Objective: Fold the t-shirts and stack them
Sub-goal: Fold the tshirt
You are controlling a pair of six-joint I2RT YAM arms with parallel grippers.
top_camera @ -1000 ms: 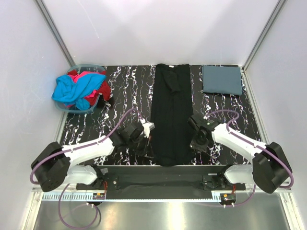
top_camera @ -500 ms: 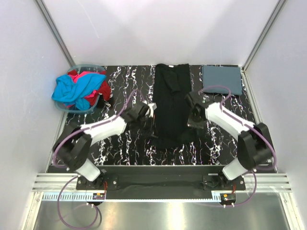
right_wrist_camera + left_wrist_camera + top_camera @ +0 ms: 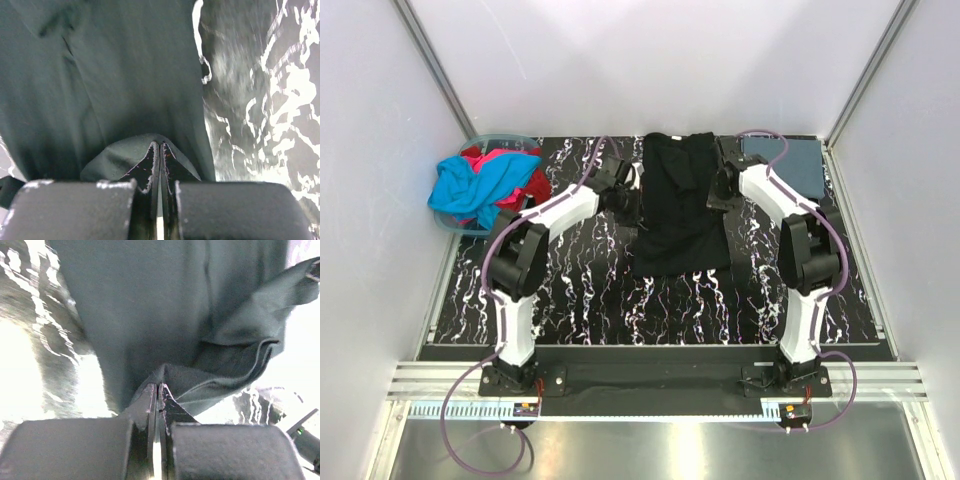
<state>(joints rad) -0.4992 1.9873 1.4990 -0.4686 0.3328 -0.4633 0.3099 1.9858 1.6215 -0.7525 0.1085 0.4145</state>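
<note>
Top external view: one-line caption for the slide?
Left gripper and right gripper, reaching far across the marbled table, each shut on an edge of the black t-shirt, mid-fold.

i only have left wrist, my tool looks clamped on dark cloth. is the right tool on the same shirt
observer: yes, the right tool is shut on the black t-shirt too, at the opposite edge.
operator: where are both tools on the table
observer: the left tool and the right tool sit level with each other on either side of the shirt, in the far half of the table.
operator: is anything folded yet
observer: a slate blue-grey shirt lies folded flat at the far right corner.
</note>
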